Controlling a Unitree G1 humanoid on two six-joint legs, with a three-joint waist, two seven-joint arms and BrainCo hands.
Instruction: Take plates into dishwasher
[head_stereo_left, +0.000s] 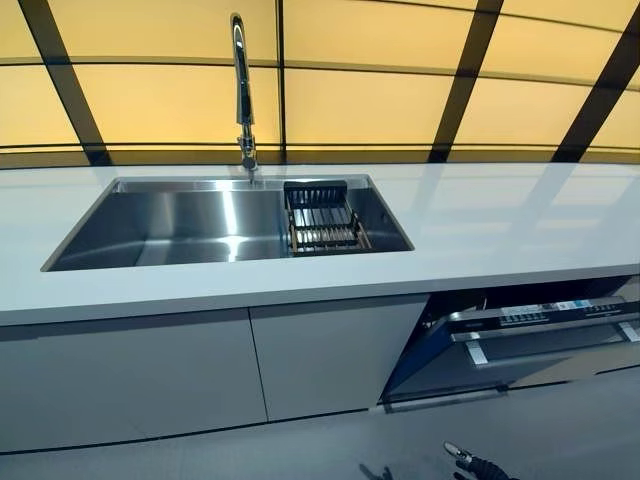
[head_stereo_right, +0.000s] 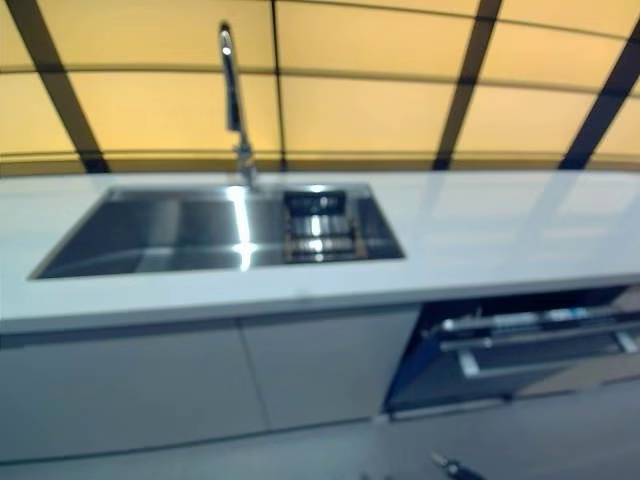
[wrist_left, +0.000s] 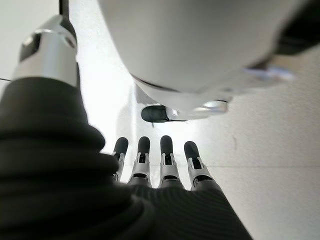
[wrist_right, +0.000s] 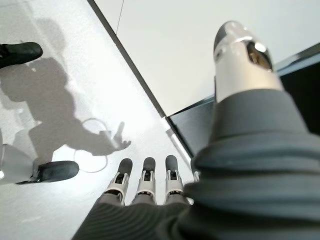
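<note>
Long white table (head_stereo_left: 500, 230) across a kitchen, backed by a wall of amber panels (head_stereo_left: 380, 100) crossed by dark bars. Under the table's right part, the dishwasher (head_stereo_left: 530, 335), with its door tilted partly open and a dark gap showing above the control strip. To its left, two plain grey cabinet doors (head_stereo_left: 200, 370). Set into the table above those doors, a steel sink (head_stereo_left: 170, 225), with a tall chrome faucet (head_stereo_left: 241, 90) rising at its back edge. In the sink's right end, a dark slatted rack (head_stereo_left: 322, 222); cannot tell whether any plates stand in it, and cannot place plates anywhere else in view.

Left robot hand (wrist_left: 165, 175) seen only from its own wrist: hanging low over the pale floor (head_stereo_left: 560, 430), fingers (wrist_left: 167, 150) straight and side by side, thumb (wrist_left: 47, 47) held apart, holding nothing. Right robot hand (wrist_right: 145, 185) likewise lowered near the floor in front of the dishwasher, just showing at the bottom edge of the head view (head_stereo_left: 480, 467); fingers (wrist_right: 147, 172) extended in a relaxed row, thumb (wrist_right: 240, 55) spread away, empty.
</note>
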